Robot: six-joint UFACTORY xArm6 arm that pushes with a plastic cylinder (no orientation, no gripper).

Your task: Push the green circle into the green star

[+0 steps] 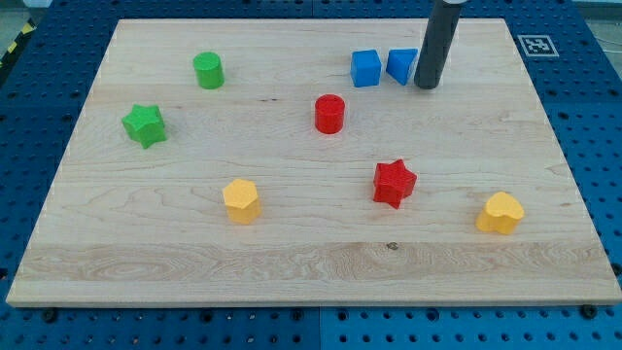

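Note:
The green circle (pixel 208 70) stands near the view's top left on the wooden board (pixel 311 258). The green star (pixel 145 124) lies below and to the left of it, a short gap apart. My tip (pixel 426 86) is at the view's top right, touching or almost touching the right side of a blue triangular block (pixel 400 65). It is far to the right of both green blocks.
A blue cube (pixel 365 68) sits just left of the blue triangular block. A red cylinder (pixel 329 113) is near the middle, a red star (pixel 394 182) lower right, a yellow hexagon (pixel 240 200) lower left, a yellow heart (pixel 500 213) at far right.

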